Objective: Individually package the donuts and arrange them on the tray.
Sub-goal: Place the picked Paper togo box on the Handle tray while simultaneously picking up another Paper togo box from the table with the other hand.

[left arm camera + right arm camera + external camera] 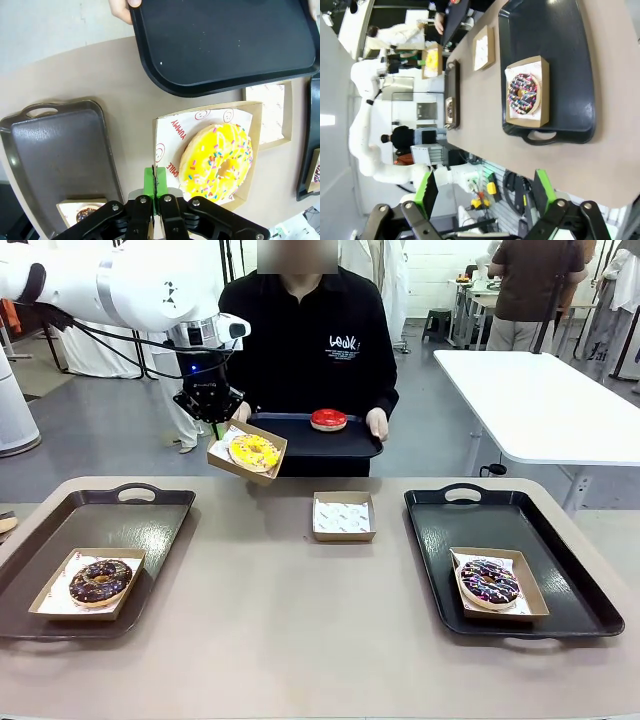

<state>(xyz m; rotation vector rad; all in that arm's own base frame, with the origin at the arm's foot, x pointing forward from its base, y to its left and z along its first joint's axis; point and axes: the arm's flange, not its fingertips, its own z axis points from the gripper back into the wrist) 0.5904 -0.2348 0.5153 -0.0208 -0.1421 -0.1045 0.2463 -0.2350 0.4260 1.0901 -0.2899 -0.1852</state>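
My left gripper (214, 418) (156, 184) is shut on the rim of a cardboard box (246, 453) (167, 150) holding the yellow-iced donut (253, 451) (219, 161), lifted above the table's far edge. Just beyond it the person holds a black tray (352, 445) (225, 40) in both hands, with the red-iced donut (328, 419) on it. The chocolate donut (100, 581) lies boxed on the left tray (60, 520). The sprinkled donut (488, 581) (523, 95) lies boxed on the right tray (560, 570). My right gripper (485, 192) is open, off the table's side.
An empty paper-lined box (343, 516) (272, 112) sits at the table's far middle. The left tray (65, 155) has bare room behind its box. A white table (540, 400) stands at the back right, with other people farther off.
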